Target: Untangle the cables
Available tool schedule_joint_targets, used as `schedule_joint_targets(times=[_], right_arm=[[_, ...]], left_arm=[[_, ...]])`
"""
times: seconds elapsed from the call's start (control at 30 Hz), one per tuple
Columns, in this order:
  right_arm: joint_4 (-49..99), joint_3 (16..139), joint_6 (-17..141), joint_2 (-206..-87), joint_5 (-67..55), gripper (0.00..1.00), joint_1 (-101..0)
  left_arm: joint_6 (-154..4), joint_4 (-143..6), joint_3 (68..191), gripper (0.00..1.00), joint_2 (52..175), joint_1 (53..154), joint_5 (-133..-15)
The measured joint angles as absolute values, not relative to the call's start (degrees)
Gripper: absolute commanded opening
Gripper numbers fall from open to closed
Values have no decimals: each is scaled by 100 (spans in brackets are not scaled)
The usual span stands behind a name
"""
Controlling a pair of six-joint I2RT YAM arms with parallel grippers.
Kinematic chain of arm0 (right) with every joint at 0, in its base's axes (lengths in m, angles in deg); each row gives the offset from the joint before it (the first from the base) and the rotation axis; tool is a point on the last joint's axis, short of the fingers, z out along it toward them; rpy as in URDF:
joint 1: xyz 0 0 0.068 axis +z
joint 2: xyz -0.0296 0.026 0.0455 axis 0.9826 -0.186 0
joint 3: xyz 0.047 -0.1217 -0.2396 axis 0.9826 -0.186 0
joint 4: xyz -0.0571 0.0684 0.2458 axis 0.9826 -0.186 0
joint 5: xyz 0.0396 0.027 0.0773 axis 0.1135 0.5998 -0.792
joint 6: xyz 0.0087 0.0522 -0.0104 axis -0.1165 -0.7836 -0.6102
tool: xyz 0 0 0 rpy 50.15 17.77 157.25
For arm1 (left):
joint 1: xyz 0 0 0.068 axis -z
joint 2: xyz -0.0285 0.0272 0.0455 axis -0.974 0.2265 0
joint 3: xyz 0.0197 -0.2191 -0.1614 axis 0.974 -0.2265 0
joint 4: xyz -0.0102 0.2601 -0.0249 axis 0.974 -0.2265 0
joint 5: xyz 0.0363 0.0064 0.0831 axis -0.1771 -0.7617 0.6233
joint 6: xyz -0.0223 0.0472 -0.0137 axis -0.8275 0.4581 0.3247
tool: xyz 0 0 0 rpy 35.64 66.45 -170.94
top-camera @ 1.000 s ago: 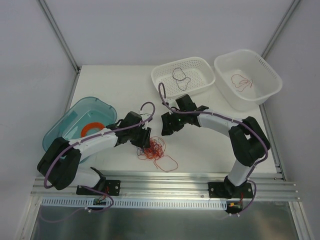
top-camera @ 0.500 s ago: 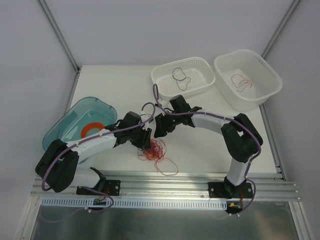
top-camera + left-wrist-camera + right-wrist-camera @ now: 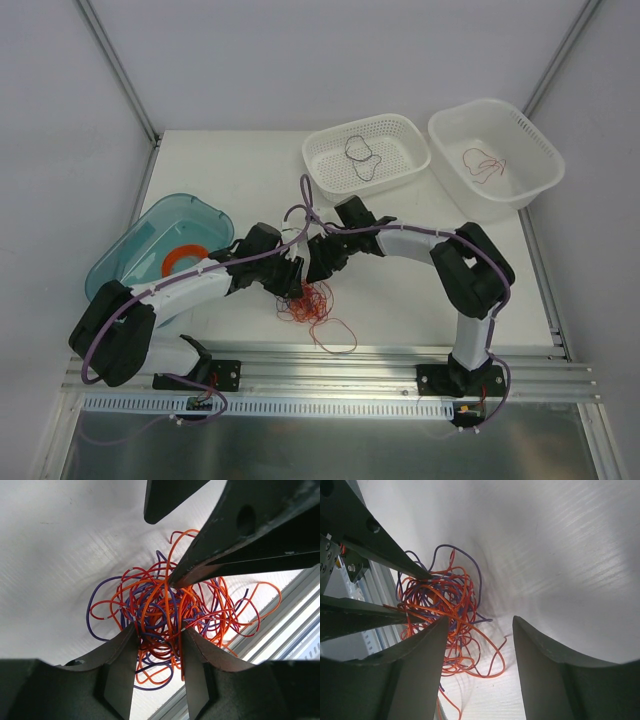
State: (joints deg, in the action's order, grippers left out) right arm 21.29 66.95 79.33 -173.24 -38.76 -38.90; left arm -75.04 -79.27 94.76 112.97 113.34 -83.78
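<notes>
Two grippers meeting over the tangle (image 3: pixel 312 300) of red and dark cables on the table (image 3: pixel 400 300), left gripper (image 3: pixel 159 666) spread with strands between its fingers, right gripper (image 3: pixel 479 645) spread just beside the tangle.

1. We are reaching the left arm (image 3: pixel 190 285) forward and to the right, forearm low, wrist angled down.
2. We are holding the left gripper (image 3: pixel 159 656) with fingers (image 3: pixel 122 660) apart, strands lying between them.
3. We are folding the right arm (image 3: pixel 470 275) at the elbow and stretching its forearm left.
4. We are keeping the right gripper (image 3: pixel 480 645) spread wide, fingers (image 3: pixel 422 652) pointing down.
5. We are bringing both grippers tip to tip, close together, near mid-table.
</notes>
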Motion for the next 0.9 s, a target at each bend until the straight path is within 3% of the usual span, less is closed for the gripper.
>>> schedule_joint_targets(times=[0.13,0.37,0.53,0.6,0.63,0.73,0.9], right_arm=[[2212,6695,7931,-17368,-3977,57,-3884],[2243,6725,7929,-17374,-4228,69,-3881],[2243,6725,7938,-17416,-4458,63,-3888],[2243,6725,7957,-17422,-4499,53,-3884],[2241,6725,7960,-17427,-4508,40,-3879],[2243,6727,7999,-17431,-4519,18,-3870],[2238,6727,8012,-17429,-4491,1,-3868]], left_arm=[[-7447,-7927,9476,37,11297,11334,-8452],[-7399,-7918,9476,37,11280,11331,-8458],[-7390,-7931,9476,37,11264,11331,-8456],[-7379,-7931,9476,37,11267,11331,-8458],[-7368,-7927,9476,37,11264,11331,-8458],[-7351,-7927,9476,37,11264,11334,-8458],[-7346,-7927,9476,40,11267,11334,-8441]])
